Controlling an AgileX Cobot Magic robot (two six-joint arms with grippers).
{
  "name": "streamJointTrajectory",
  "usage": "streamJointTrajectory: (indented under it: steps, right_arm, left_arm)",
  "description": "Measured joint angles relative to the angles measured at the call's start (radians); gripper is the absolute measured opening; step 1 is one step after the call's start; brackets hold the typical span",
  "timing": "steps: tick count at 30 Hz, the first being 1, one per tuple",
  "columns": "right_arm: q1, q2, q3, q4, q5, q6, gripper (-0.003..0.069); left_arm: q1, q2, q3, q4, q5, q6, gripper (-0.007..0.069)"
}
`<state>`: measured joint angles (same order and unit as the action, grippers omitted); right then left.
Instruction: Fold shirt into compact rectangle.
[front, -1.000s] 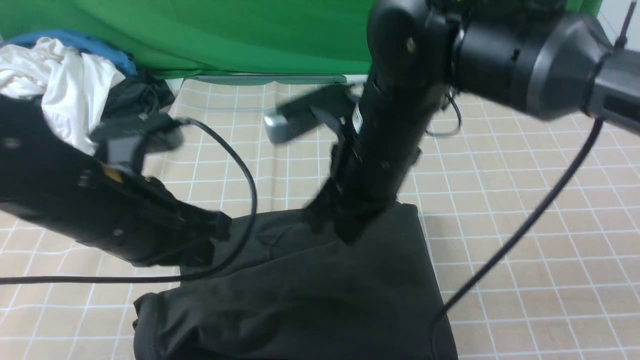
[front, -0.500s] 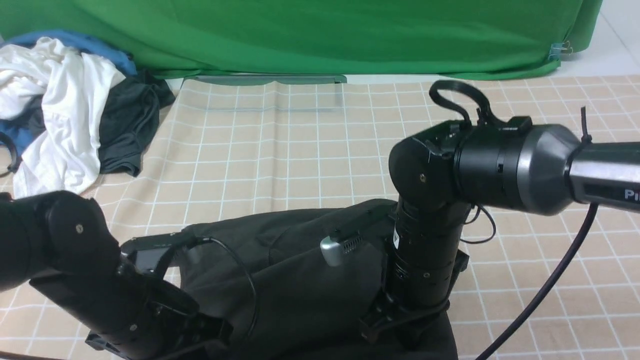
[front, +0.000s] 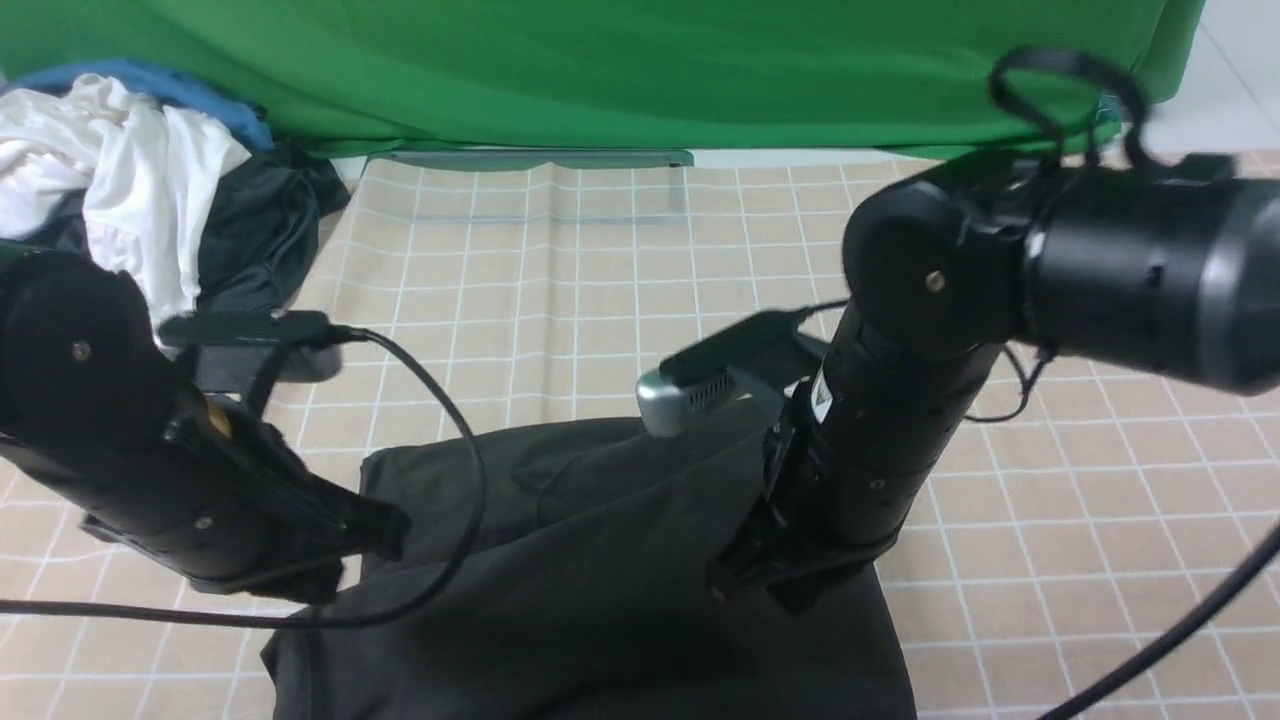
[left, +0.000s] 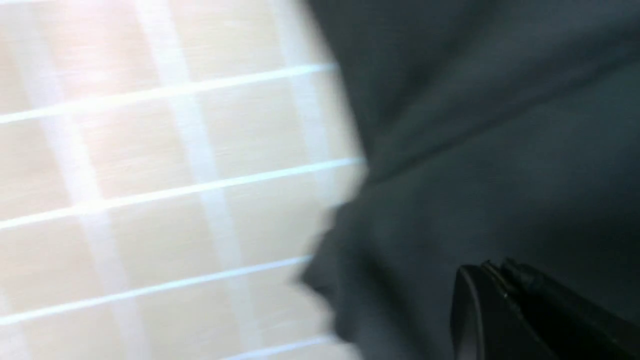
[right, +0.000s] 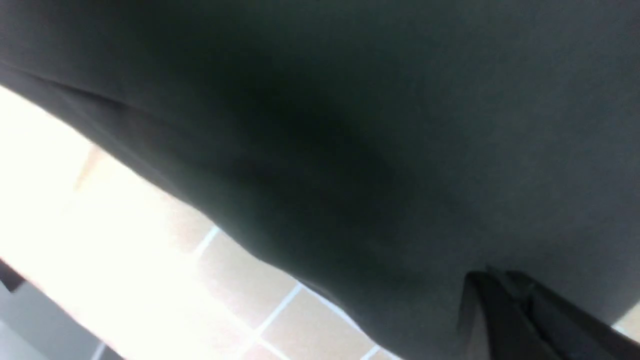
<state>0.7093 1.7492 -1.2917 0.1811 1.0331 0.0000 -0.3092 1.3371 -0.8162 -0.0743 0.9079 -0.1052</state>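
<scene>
The black shirt (front: 600, 560) lies in a folded heap on the checked cloth at the near middle, its far edge roughly straight. My left gripper (front: 388, 530) is shut, and its tip sits at the shirt's left edge. In the left wrist view the closed tips (left: 492, 267) hover over the dark fabric (left: 500, 150) with nothing visibly pinched. My right gripper (front: 765, 588) is also shut and points down onto the shirt's right part. The right wrist view shows its tips (right: 492, 276) above the fabric (right: 350, 125). No print or collar shows.
A pile of white clothes (front: 130, 170) and a dark garment (front: 260, 230) lies at the back left. The green backdrop (front: 600, 70) closes off the far side. The left arm's cable (front: 455, 400) loops over the shirt's left corner. The beige checked tablecloth (front: 560, 300) stretches beyond the shirt.
Both arms swung down toward the shirt's near edge half a second ago and have since lifted back toward its middle. The grippers stayed shut throughout.
</scene>
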Motion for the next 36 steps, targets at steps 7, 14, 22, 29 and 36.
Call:
streamJointTrajectory:
  steps: [7, 14, 22, 29, 36]
  right_arm:
    - [-0.001, -0.022, 0.0, 0.0, -0.013, 0.0, 0.0038]
    - [-0.001, -0.022, 0.0, 0.004, -0.022, 0.0, 0.0038]
    - [-0.001, -0.022, 0.0, 0.007, -0.03, 0.0, 0.0038]
    - [-0.001, -0.022, 0.0, 0.007, -0.037, 0.0, 0.0038]
    - [-0.001, -0.022, 0.0, 0.008, -0.044, 0.0, 0.0038]
  left_arm:
    - [0.0, 0.011, -0.002, 0.074, -0.037, -0.035, 0.01]
    - [0.0, 0.126, -0.002, 0.074, -0.098, -0.035, 0.0395]
    - [0.0, 0.242, -0.002, 0.049, -0.102, -0.034, 0.0541]
    - [0.0, 0.254, -0.002, -0.044, -0.093, 0.03, 0.0284]
    - [0.0, 0.221, -0.034, -0.029, -0.064, 0.06, 0.0052]
